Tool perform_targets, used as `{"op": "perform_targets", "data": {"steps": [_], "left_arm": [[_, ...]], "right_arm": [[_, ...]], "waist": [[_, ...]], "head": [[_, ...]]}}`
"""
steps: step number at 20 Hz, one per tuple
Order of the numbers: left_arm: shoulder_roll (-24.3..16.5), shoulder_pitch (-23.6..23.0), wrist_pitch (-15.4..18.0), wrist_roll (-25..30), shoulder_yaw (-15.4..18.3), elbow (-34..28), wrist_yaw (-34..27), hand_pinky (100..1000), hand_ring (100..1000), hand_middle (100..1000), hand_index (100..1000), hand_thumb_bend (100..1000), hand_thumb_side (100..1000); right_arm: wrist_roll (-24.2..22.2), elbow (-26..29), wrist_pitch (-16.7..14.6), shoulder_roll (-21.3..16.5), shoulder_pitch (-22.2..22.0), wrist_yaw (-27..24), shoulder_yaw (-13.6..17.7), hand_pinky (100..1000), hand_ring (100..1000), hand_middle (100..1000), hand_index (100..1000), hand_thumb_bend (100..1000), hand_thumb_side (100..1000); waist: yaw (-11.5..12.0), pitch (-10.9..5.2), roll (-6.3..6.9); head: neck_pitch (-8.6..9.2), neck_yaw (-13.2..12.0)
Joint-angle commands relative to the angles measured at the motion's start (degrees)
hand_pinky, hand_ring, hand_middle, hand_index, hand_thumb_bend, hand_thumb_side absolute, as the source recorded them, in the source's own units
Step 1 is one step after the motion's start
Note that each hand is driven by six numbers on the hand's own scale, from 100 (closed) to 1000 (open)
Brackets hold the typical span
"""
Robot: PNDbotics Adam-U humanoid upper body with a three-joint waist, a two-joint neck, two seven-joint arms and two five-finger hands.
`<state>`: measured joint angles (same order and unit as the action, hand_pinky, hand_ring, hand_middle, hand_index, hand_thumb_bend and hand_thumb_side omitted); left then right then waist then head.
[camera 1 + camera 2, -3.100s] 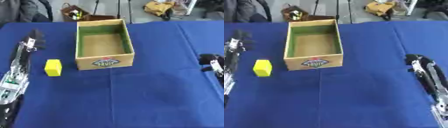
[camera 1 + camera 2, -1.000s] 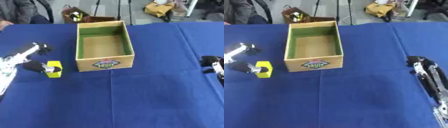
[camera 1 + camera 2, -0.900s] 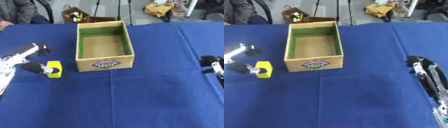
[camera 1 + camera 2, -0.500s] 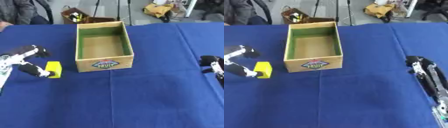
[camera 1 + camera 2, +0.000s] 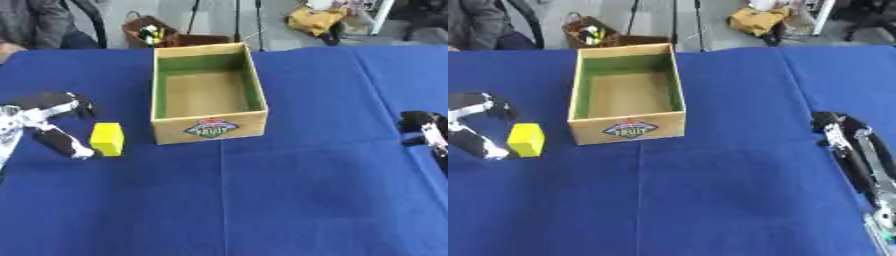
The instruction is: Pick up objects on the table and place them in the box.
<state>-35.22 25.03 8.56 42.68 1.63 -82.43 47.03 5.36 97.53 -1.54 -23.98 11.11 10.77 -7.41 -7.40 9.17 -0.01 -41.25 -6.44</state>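
Left hand (image 5: 39, 122) now seemingly beside block (image 5: 107, 139).

Black-fingered left hand (image 5: 48, 120) with silver-white links; black right hand (image 5: 846, 142).

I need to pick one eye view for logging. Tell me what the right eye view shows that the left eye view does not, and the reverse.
Only the right eye view shows the right arm running along the table's right edge to the bottom. The left eye view shows more of the left hand; there the right hand is just a tip at the edge. Both show the yellow block by the left fingers and the empty box.
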Motion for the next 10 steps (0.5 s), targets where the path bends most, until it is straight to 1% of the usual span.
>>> {"op": "perform_targets", "data": {"steps": [1, 10], "left_arm": [[-0.8, 1.5, 1.3, 0.0, -0.4, 1.1, 1.2, 809, 772, 722, 815, 583, 349], [0.2, 3.6, 2.8, -0.4, -1.9, 5.0, 3.0, 808, 763, 721, 816, 578, 352]], "right_arm": [[-0.1, 0.7, -0.1, -1.0, 0.5, -0.1, 0.4, 613, 722, 670, 786, 100, 990], [-0.2, 0.7, -0.1, -1.0, 0.5, -0.1, 0.4, 613, 722, 669, 786, 100, 990]], "waist": [[-0.1, -0.83, 0.01], [-0.3, -0.69, -0.03]], "head": [[0.28, 0.0], [0.37, -0.2]]}}
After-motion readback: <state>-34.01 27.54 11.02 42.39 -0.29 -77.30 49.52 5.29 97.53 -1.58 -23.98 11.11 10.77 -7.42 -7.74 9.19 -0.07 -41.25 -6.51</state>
